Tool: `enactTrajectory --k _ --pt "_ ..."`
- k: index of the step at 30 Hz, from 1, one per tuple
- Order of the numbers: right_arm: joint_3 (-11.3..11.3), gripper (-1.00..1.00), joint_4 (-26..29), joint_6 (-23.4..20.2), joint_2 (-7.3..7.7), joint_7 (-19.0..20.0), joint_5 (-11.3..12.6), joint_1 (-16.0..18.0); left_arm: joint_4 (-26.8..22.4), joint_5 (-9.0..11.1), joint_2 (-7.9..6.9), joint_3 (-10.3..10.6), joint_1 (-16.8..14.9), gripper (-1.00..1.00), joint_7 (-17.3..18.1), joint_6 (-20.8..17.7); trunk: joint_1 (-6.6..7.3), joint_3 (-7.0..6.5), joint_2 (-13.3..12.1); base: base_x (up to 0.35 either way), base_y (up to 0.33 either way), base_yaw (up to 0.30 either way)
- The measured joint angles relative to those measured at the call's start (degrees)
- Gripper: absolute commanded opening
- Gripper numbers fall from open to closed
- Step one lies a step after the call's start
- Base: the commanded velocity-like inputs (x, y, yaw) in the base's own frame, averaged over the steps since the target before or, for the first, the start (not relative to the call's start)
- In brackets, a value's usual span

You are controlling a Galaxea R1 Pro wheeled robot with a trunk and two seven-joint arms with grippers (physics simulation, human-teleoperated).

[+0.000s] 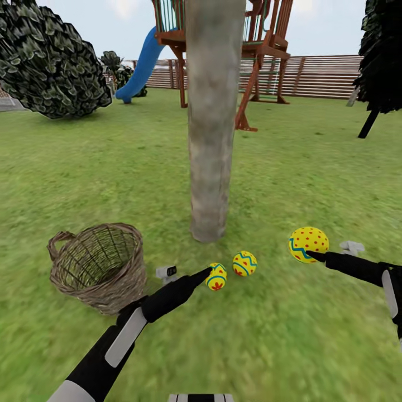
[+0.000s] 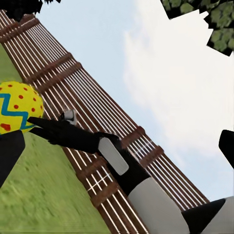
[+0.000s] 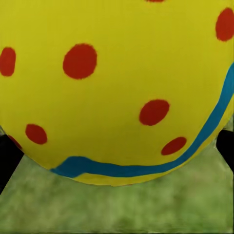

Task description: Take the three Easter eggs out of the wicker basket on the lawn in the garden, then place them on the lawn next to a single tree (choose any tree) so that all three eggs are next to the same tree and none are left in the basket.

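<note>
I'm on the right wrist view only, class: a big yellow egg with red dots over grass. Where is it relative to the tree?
Observer: The dotted egg is at the right gripper, to the right of the tree trunk.
Operator: And the other eggs?
Observer: Two eggs lie on the lawn near the trunk's base; the left gripper is at the nearer one.
Operator: Anything left in the basket?
Observer: The wicker basket, left of the trunk, shows no egg inside.
</note>
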State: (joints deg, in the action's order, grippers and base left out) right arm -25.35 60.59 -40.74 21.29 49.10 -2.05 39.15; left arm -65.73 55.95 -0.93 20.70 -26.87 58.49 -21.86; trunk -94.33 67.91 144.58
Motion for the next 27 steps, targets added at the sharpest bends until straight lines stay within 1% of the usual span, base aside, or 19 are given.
enactTrajectory --k 3,7,8,9,10,11,13,14,15,16,17,19,20,22,23,24,25,26,27 --pt "0.11 -1.0 -1.31 1.65 -0.12 -3.69 0.08 -0.01 -0.22 0.05 -0.05 0.29 0.01 1.0 -0.03 0.05 0.01 -0.2 0.0 -0.012 -0.012 -0.213" --pt "0.17 -1.0 -3.53 3.89 -1.21 -4.94 -0.13 -0.01 -0.76 0.05 0.03 0.96 0.01 1.0 -0.03 0.18 0.03 -0.47 0.0 0.138 0.007 -0.213" --pt "0.18 -1.0 -3.66 4.05 -1.44 -5.84 -0.16 0.0 -0.89 -3.44 0.84 1.11 -0.04 1.0 -0.16 0.3 0.05 -0.54 0.01 0.334 0.0 -0.213" --pt "0.18 -1.0 -3.68 4.07 -1.91 -7.04 -0.26 0.0 -0.86 -8.73 2.77 1.06 -0.02 1.0 -0.18 0.27 0.05 -0.6 0.0 0.336 0.0 -0.213" --pt "0.18 -1.0 -3.68 4.06 -2.12 -7.46 -0.33 0.0 -0.84 -11.97 3.98 1.05 -0.03 1.0 -0.22 0.28 0.05 -0.67 0.0 0.337 0.0 -0.213" --pt "0.18 -1.0 -3.68 4.23 -2.22 -7.67 -0.45 0.0 -0.83 -13.77 4.53 1.04 -0.05 1.0 -0.62 0.28 0.05 -0.74 0.0 0.338 0.0 -0.213" --pt "0.23 -1.0 -3.77 5.82 -2.78 -9.5 -0.63 0.0 -0.94 -14.75 4.82 1.04 -0.06 1.0 -3.13 0.27 0.05 -0.87 0.0 0.338 0.0 -0.214" --pt "0.31 -1.0 -3.77 6.89 -3.59 -11.9 -0.63 0.0 -0.96 -14.88 4.86 1.04 -0.07 1.0 -4.11 0.27 0.05 -0.94 0.0 0.338 0.0 -0.215" --pt "0.68 -1.0 -3.73 7.94 -5.0 -15.92 -0.59 0.0 -0.97 -14.97 4.82 0.99 -0.06 1.0 -4.82 0.26 0.05 -1.0 0.0 0.338 0.0 -0.216" --pt "1.43 -1.0 -3.71 8.4 -6.04 -18.89 -0.56 0.0 -0.98 -15.02 4.77 0.9 -0.07 1.0 -5.08 0.26 0.05 -1.07 0.0 0.338 0.0 -0.189" --pt "3.37 -1.0 -3.7 8.69 -7.07 -22.55 -0.64 0.0 -0.93 -15.1 4.69 0.8 -0.05 1.0 -5.23 0.31 0.05 -1.12 0.0 0.338 0.0 -0.101" --pt "6.14 -1.0 -3.7 9.6 -7.77 -28.61 -0.66 0.02 -0.91 -15.1 4.55 0.7 -0.06 1.0 -5.32 0.34 0.04 -1.16 0.0 0.161 0.0 -0.024" --pt "6.87 -1.0 -3.76 12.96 -7.98 -31.15 -0.49 0.02 -0.96 -15.1 4.42 0.53 -0.07 1.0 -5.27 0.43 0.01 -1.16 0.0 0.015 0.0 -0.002" --pt "7.52 -1.0 -3.79 14.17 -8.13 -31.73 -0.49 0.02 -0.92 -15.04 4.38 0.43 -0.06 1.0 -5.26 0.49 0.01 -1.16 0.0 0.005 0.0 -0.001" --pt "8.72 -1.0 -3.74 14.31 -8.45 -31.85 -0.53 0.02 -0.81 -14.87 4.29 0.09 -0.05 1.0 -5.25 0.52 0.01 -1.16 0.0 0.118 -0.138 0.0" --pt "14.63 -1.0 -3.79 14.34 -9.24 -33.34 -1.22 0.02 -0.35 -14.77 4.28 -1.8 -0.05 1.0 -5.25 0.79 0.03 -1.17 0.01 0.181 -0.196 0.142" --pt "17.62 -1.0 -3.88 14.41 -9.69 -36.68 -1.62 0.03 -0.18 -14.82 4.24 -2.31 -0.03 1.0 -5.26 1.85 0.03 -1.16 0.0 0.207 -0.22 0.233" --pt "19.4 -1.0 -4.05 14.56 -10.74 -41.93 -1.72 0.04 -0.1 -14.88 4.21 -2.51 -0.03 1.0 -5.32 3.01 0.03 -1.16 0.0 0.218 -0.23 0.271" --pt "20.56 -1.0 -4.17 15.07 -11.57 -46.55 -1.75 0.05 -0.02 -14.94 4.24 -2.59 -0.02 1.0 -5.35 3.68 0.03 -1.16 0.0 0.222 -0.233 0.283"
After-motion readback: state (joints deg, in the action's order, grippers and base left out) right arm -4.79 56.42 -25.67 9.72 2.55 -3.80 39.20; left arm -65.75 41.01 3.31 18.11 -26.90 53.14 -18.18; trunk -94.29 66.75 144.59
